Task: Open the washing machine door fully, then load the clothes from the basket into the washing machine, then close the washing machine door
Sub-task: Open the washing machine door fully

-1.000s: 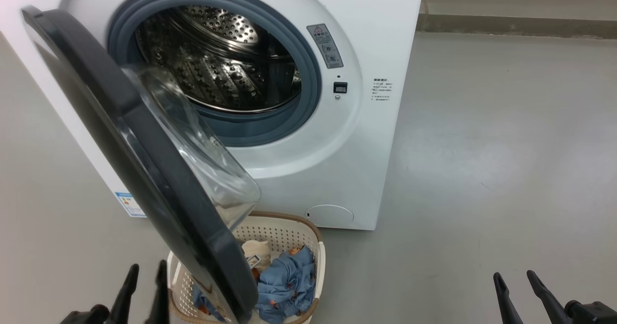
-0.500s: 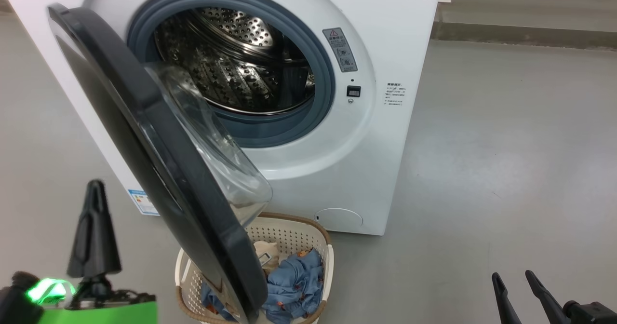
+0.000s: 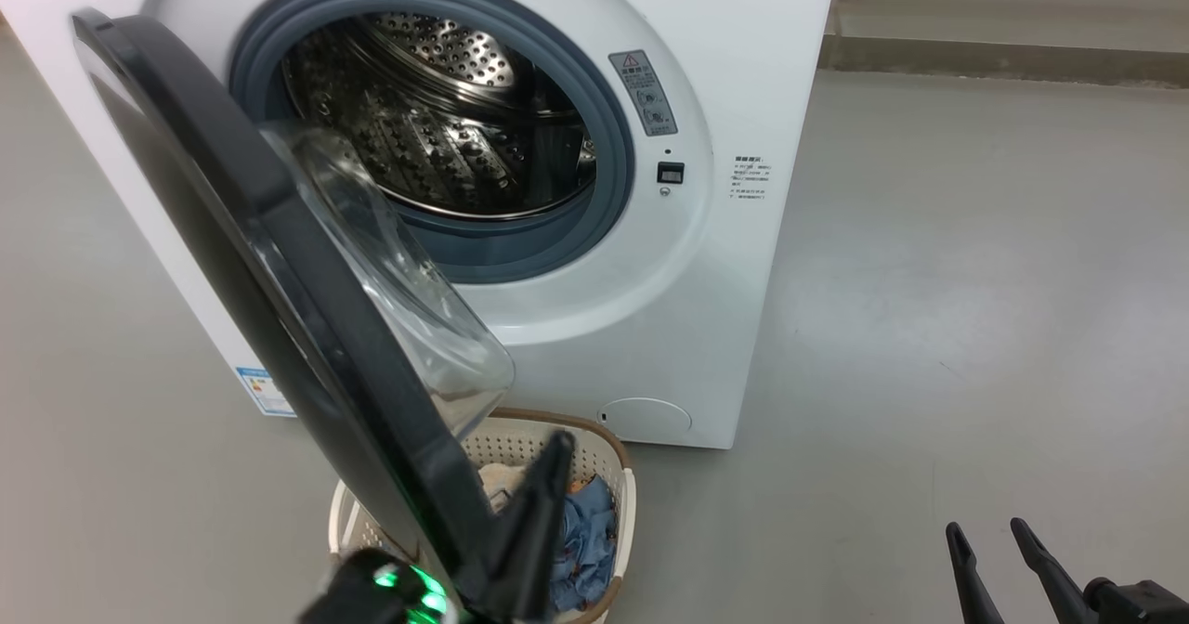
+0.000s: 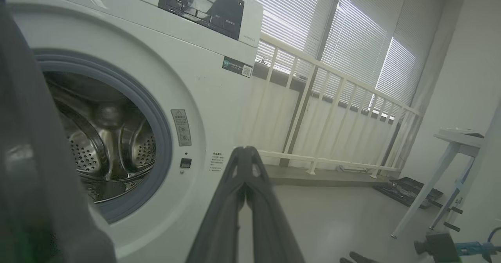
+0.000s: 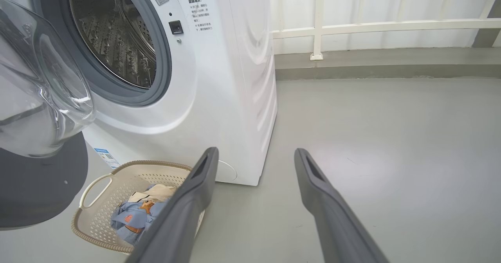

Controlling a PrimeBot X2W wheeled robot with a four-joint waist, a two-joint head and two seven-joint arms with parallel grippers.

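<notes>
Spreading smooth and grey, the floor (image 3: 929, 280) leaves wide room right of the washing machine (image 3: 734, 67). The washing machine door (image 3: 232, 225) juts half open toward the camera, lower edge overhanging the basket (image 3: 599, 448) of clothes (image 3: 585, 540). Left pincer (image 3: 560, 440), closed on nothing, seems just beside that edge; right pincer (image 3: 985, 529) gapes, holding nothing.

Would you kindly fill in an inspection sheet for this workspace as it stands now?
Surface: grey floor, smooth, glossy.
Job's things: washing machine white, drum showing no garments; washing machine door swung out, overhanging the basket; basket on the floor before the machine, clothes inside.
Clutter: dark flat case on the floor by the railing.
Grippers: left gripper shut, empty, beside the door's edge; right gripper open, empty.
Cables: nothing seen.
Surroundings: white railing, window blinds, pale table.
</notes>
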